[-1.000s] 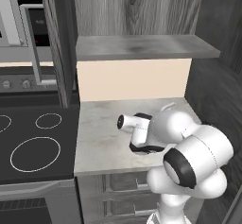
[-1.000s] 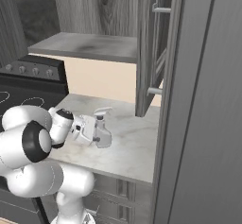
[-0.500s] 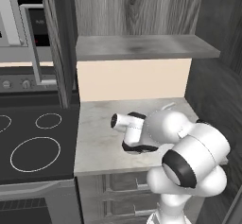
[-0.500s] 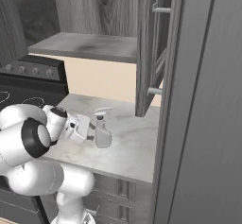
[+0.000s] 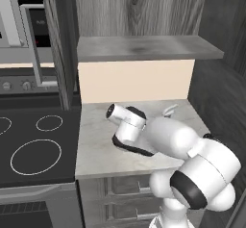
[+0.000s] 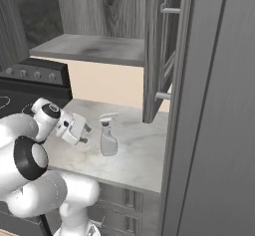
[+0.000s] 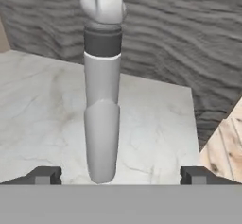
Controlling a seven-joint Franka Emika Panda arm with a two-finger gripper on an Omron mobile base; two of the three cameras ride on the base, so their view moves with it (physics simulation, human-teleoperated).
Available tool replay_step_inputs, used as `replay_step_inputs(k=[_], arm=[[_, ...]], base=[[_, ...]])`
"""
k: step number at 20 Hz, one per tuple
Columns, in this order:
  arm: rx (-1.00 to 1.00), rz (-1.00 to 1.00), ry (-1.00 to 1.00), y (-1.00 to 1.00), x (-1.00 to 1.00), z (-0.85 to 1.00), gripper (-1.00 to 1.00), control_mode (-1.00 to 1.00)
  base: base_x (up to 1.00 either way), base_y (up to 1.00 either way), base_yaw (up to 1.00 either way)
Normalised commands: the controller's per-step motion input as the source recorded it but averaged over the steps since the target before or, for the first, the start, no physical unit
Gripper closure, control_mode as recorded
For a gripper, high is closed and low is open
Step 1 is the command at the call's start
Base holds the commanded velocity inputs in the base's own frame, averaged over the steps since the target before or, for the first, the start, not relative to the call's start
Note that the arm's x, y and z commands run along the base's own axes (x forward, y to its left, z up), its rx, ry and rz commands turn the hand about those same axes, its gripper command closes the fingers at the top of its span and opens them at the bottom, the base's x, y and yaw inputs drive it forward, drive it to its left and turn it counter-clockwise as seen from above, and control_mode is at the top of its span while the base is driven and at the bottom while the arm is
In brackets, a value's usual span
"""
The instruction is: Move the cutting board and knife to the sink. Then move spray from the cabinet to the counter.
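- The spray (image 6: 108,138) stood upright on the table (image 6: 134,163), about midway between its front and back edges, below the open cabinet (image 6: 94,48)
- The tool (image 6: 85,133) hung just beside the bottle, jaws apart and holding nothing

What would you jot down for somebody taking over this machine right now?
Hand: open, holding nothing, just beside the spray.
Spray: upright on the counter, below the open cabinet; its shelf is bare.
Done: the spray is out of the cabinet and on the counter.
Left: back the hand away. Cutting board, knife and sink can't be checked from here.
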Motion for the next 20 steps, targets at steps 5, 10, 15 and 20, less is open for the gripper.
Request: replay_step_inputs(k=[5,10,15,20], arm=[[0.27,0.0,0.0,0.2,-0.66,0.43,-1.0,-1.0],[0.36,0.05,0.0,0.02,-0.63,0.46,-1.0,-1.0],[0.4,0.25,0.03,0.14,-0.49,0.58,-1.0,-1.0],[0.34,0.48,0.13,0.02,-0.13,0.34,-1.0,-1.0]], base=[[0.0,0.0,0.0],[0.0,0.0,0.0],[0.0,0.0,0.0],[0.0,0.0,0.0]])
